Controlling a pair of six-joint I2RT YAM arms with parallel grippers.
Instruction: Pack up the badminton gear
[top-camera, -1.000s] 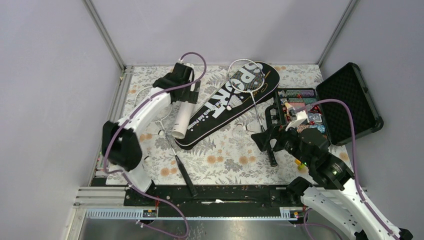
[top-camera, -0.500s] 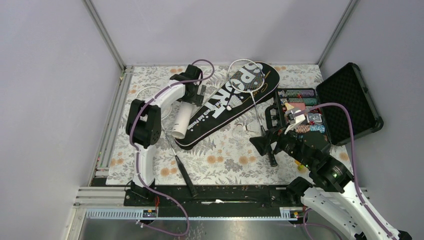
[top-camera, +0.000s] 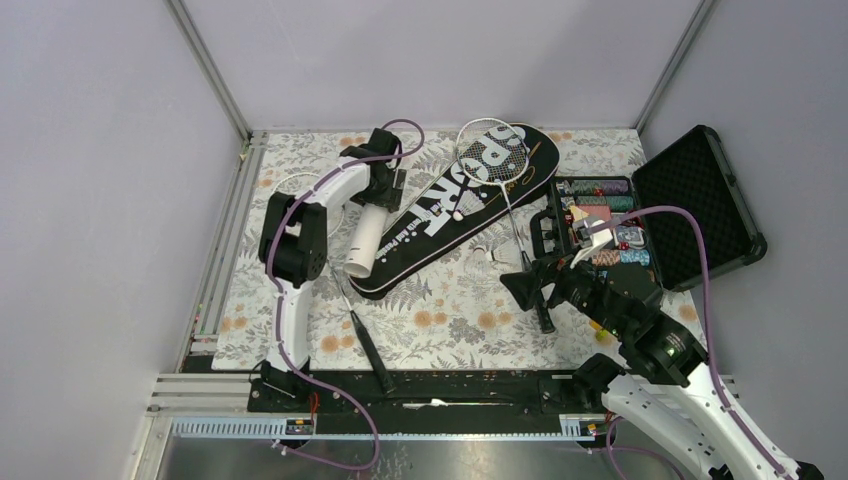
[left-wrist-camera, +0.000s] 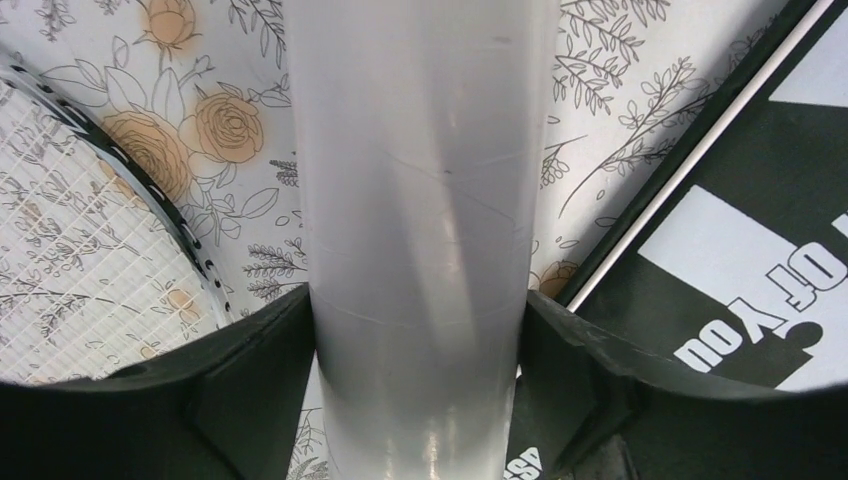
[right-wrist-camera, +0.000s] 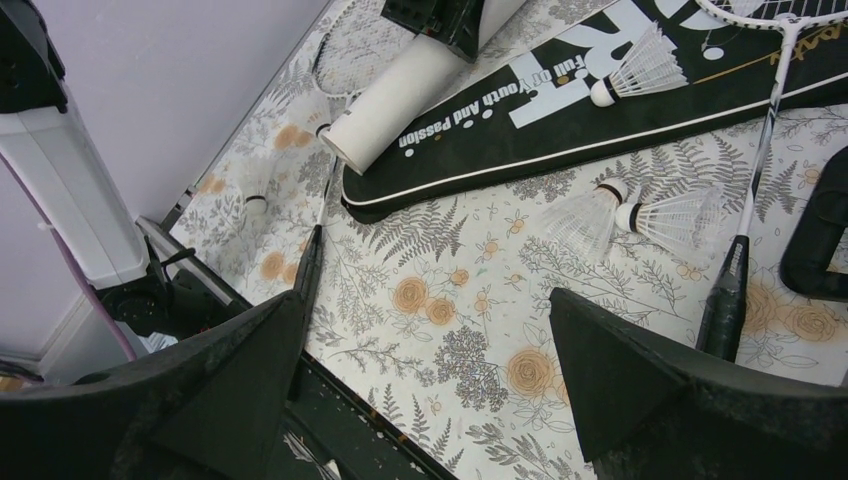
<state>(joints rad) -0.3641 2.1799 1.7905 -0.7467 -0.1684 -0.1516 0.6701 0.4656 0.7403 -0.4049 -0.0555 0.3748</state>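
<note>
"Where were the left jaws when you checked?"

"I had the left gripper (left-wrist-camera: 415, 335) at the left edge of the racket bag (top-camera: 440, 215), straddling the white cardboard tube (left-wrist-camera: 420, 150). Both jaws sat against the tube's sides. I saw no gap, but they were still closing, so I read it as not yet gripped. The tube lay along the bag's left edge, open end toward me."

"And the right?"

"The right gripper (right-wrist-camera: 425, 300) hung just right of the bag's near end, over the flowered desk (top-camera: 450, 320), jaws wide with nothing between them."

"The rest of the gear?"

"One racket (top-camera: 490, 152) lay with its head on the bag's far end, handle running off toward the front. The second racket (top-camera: 366, 346) lay left of the bag, beyond the tube. One shuttlecock (right-wrist-camera: 640, 65) rested on the bag, and two more shuttlecocks (right-wrist-camera: 585, 220) lay on the desk just right of it."
</note>
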